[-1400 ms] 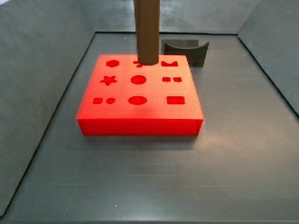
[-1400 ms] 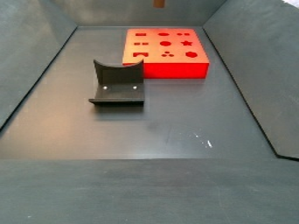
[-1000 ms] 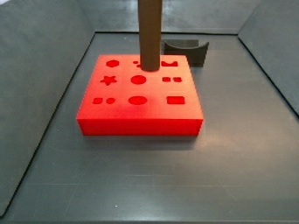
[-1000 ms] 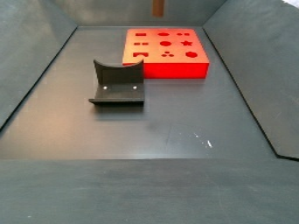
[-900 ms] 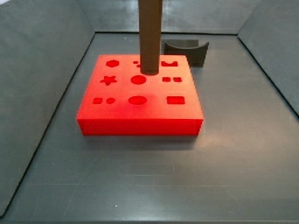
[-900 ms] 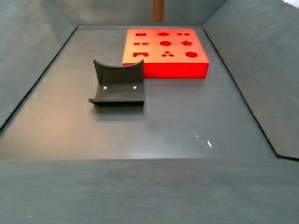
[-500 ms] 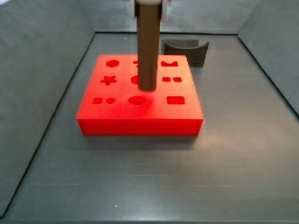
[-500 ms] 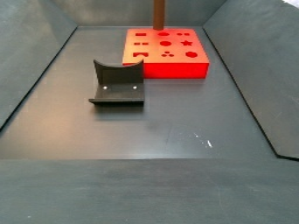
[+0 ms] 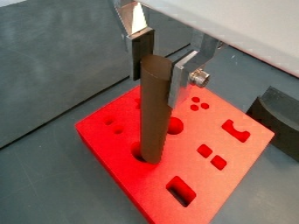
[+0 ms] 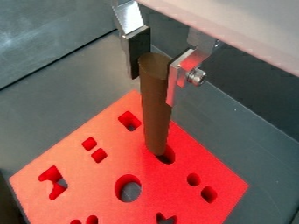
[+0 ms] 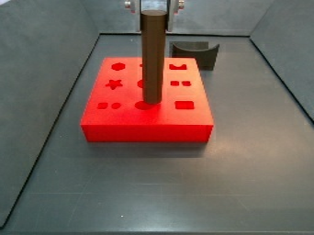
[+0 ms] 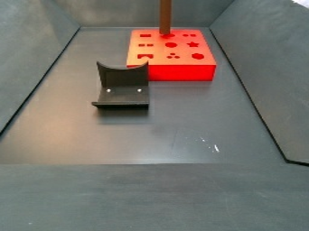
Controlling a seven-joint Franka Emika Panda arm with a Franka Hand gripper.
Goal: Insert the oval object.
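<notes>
The oval object (image 11: 152,55), a tall dark brown rod, stands upright over the red block (image 11: 147,126). Its lower end is just above the large oval hole (image 11: 145,105) near the block's front middle. My gripper (image 11: 153,5) is above the block, shut on the rod's top. Both wrist views show the rod (image 9: 152,114) (image 10: 155,114) between the silver fingers of the gripper (image 9: 162,83) (image 10: 156,86), its foot just above the hole of the block (image 9: 117,149) (image 10: 82,175). In a side view only the rod's lower part (image 12: 165,13) shows, above the block (image 12: 175,68).
The fixture (image 12: 121,86) stands on the grey floor apart from the block; it also shows behind the block in a side view (image 11: 196,53) and in a wrist view (image 9: 281,109). Sloped grey walls ring the floor. The block has several other shaped holes.
My gripper has lowered the rod straight down over the block's front middle. Its lower end is now just above the large oval hole.
</notes>
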